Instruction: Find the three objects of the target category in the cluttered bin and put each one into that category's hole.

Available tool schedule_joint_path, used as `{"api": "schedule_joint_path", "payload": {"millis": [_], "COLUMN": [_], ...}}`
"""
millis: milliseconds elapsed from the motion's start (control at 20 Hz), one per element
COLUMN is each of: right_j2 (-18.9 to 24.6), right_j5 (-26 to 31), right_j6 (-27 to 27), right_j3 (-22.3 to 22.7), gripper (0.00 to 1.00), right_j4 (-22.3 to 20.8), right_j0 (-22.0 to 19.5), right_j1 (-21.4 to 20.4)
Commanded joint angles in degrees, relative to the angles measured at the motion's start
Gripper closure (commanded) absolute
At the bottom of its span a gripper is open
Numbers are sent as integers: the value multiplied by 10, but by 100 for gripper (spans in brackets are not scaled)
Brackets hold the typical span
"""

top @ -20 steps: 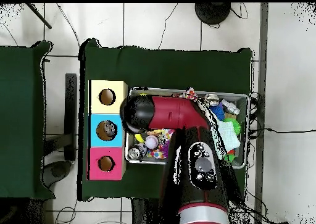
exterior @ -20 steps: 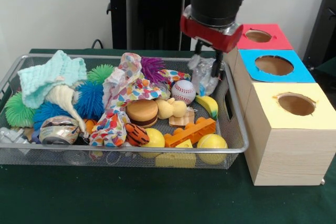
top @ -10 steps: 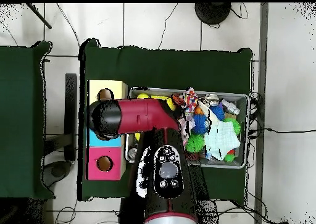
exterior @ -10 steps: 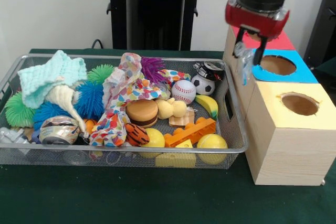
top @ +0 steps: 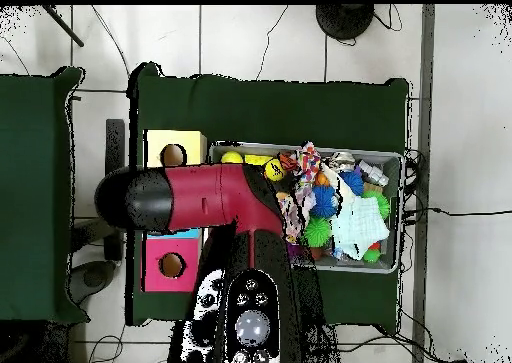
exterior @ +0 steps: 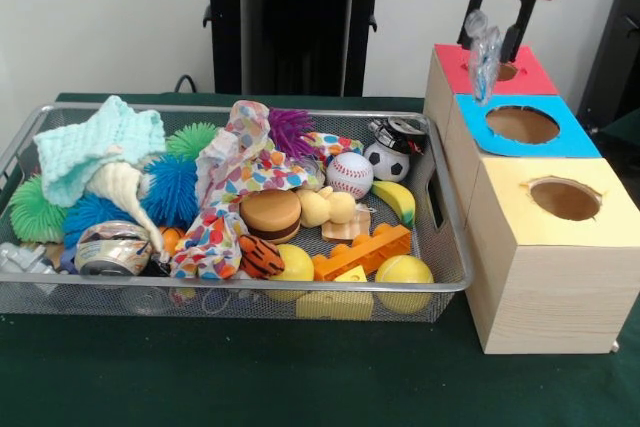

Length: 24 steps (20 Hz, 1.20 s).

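The gripper (exterior: 497,15) has risen above the blue box (exterior: 527,75), fingers clamped on a clear plastic wrapper (exterior: 484,52).

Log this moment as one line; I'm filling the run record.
phase: carry | gripper: shut on crumpled clear plastic | position: above blue box hole | bin: clutter remains
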Motion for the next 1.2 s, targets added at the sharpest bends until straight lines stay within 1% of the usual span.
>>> {"api": "schedule_joint_path", "payload": {"millis": [50,200,350,600,800,1000,1200], "right_j2": [-10,-7,0,16,19,20,25], "right_j5": [29,17,-19,-80,-102,-115,-109], "right_j6": [47,55,65,68,75,83,79], "right_j3": [25,24,28,52,67,72,81], "gripper": [100,100,100,100,100,100,100], "right_j4": [-9,-3,4,13,25,33,48], "right_j0": [-9,-5,-4,-7,0,10,14], "right_j1": [1,12,34,61,61,67,65]}}
